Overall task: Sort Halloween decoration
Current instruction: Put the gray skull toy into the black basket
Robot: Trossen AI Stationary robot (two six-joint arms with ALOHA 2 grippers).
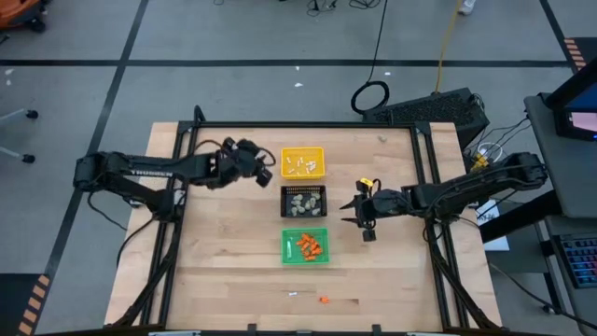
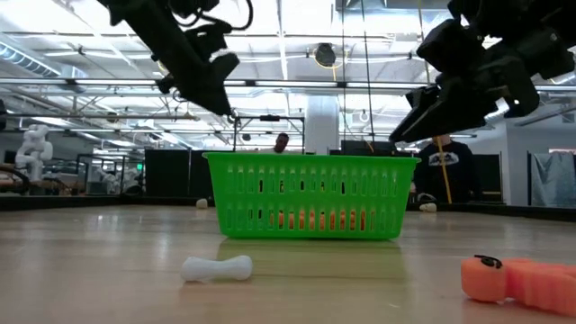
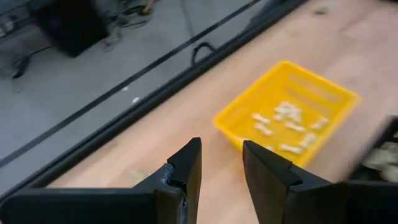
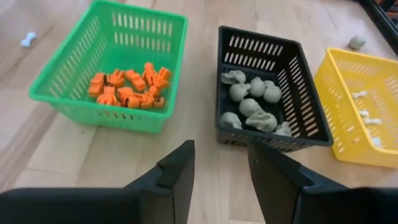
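Three oblong trays stand in a row down the table's middle. The yellow tray (image 1: 303, 161), farthest, holds thin white sticks (image 3: 286, 121). The black tray (image 4: 270, 87) holds beige-grey lumps (image 4: 252, 102). The green tray (image 4: 112, 62), nearest, holds orange bits (image 4: 127, 87). A loose white stick (image 2: 217, 267) and an orange bit (image 2: 517, 281) lie on the table near its front edge. My left gripper (image 3: 221, 149) hovers open just left of the yellow tray. My right gripper (image 4: 221, 149) hovers open to the right of the black tray, above the table. Nothing is between either pair of fingers.
A single beige-grey lump (image 4: 356, 42) lies on the table by its far right corner. Bare wood lies to the left and right of the trays. The two loose pieces (image 1: 292, 293) (image 1: 324, 300) lie on the strip between the green tray and the near edge.
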